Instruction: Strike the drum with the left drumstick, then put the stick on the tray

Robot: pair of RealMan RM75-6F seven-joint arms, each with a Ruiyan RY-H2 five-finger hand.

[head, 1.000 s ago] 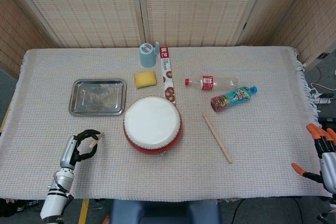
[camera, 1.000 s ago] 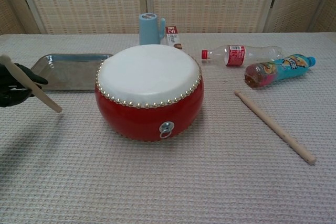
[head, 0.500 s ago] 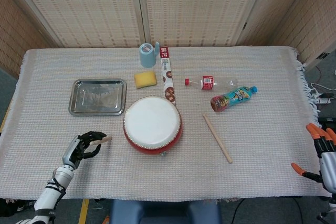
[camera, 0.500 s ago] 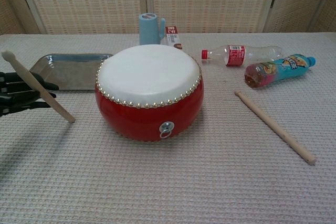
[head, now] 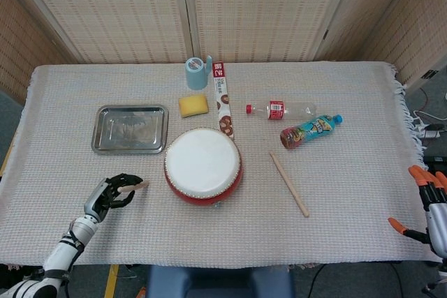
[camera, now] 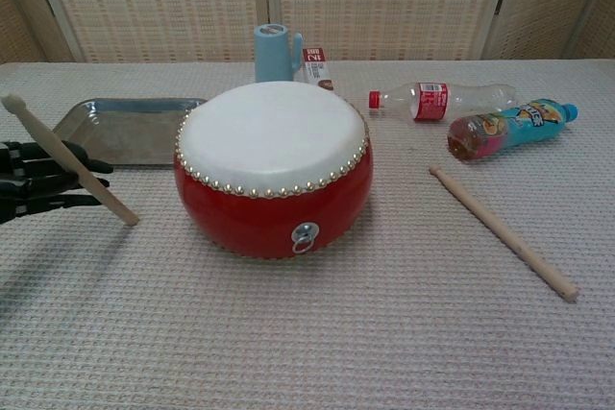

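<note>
A red drum point(head: 203, 166) point(camera: 272, 166) with a white skin sits mid-table. My left hand point(head: 107, 195) point(camera: 36, 185) hovers left of the drum and grips the left drumstick point(camera: 69, 159) point(head: 137, 185), which slants with its round tip up and away from the drum. The steel tray point(head: 130, 129) point(camera: 127, 129) lies behind the hand, to the drum's left. A second drumstick point(head: 289, 183) point(camera: 503, 230) lies on the cloth right of the drum. My right hand point(head: 429, 206), orange-tipped with fingers apart, hangs off the table's right edge and holds nothing.
Behind the drum stand a blue cup point(head: 197, 73) point(camera: 274, 52), a yellow sponge point(head: 193, 106) and a long snack box point(head: 223, 98). A clear bottle point(head: 281, 110) point(camera: 440, 100) and a colourful bottle point(head: 311, 130) point(camera: 507, 128) lie at the right.
My left hand has shifted a little toward the drum and kept the drumstick at about the same slant, its tip about as high as before. The right hand and everything on the table stayed put.
</note>
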